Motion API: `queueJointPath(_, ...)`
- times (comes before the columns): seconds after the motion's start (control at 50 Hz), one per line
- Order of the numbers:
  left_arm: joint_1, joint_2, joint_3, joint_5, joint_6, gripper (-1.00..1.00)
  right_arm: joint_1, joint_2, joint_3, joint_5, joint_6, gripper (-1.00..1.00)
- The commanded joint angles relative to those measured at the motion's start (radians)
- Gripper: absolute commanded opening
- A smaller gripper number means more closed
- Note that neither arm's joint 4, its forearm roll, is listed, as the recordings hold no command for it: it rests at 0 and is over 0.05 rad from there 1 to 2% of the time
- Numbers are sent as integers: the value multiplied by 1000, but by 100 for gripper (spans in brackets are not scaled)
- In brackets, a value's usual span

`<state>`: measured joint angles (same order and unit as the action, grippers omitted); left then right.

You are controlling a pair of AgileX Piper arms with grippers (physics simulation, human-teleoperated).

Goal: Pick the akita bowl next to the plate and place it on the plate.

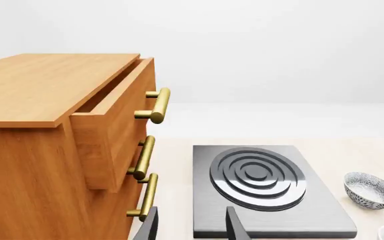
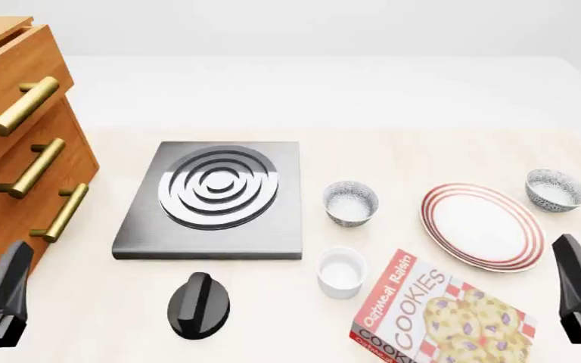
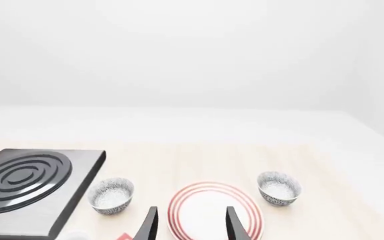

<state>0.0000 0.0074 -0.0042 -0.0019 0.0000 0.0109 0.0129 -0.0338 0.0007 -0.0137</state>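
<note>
While both end effectors, left and right, sit spread and empty, 2 speckled grey-black akita bowls flank 1 red-ringed white plate on the pale counter, beside 1 white cup

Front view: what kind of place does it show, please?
Probably a simulated kitchen counter: a stove burner slab with its black knob, a red-ringed plate with bowls nearby, and a wooden drawer cabinet.
</note>
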Motion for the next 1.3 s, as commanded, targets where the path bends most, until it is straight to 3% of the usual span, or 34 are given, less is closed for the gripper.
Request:
queueJointPath(0.02, 0, 0, 0, 0, 0, 100, 11, 23, -26, -11, -2, 100)
queueJointPath(0.7, 0, 0, 0, 0, 0, 100, 37, 185, -95, -138, -6, 100)
queueJointPath(1.3, 0, 0, 0, 0, 0, 100, 45, 392, -124, -315, -18, 100)
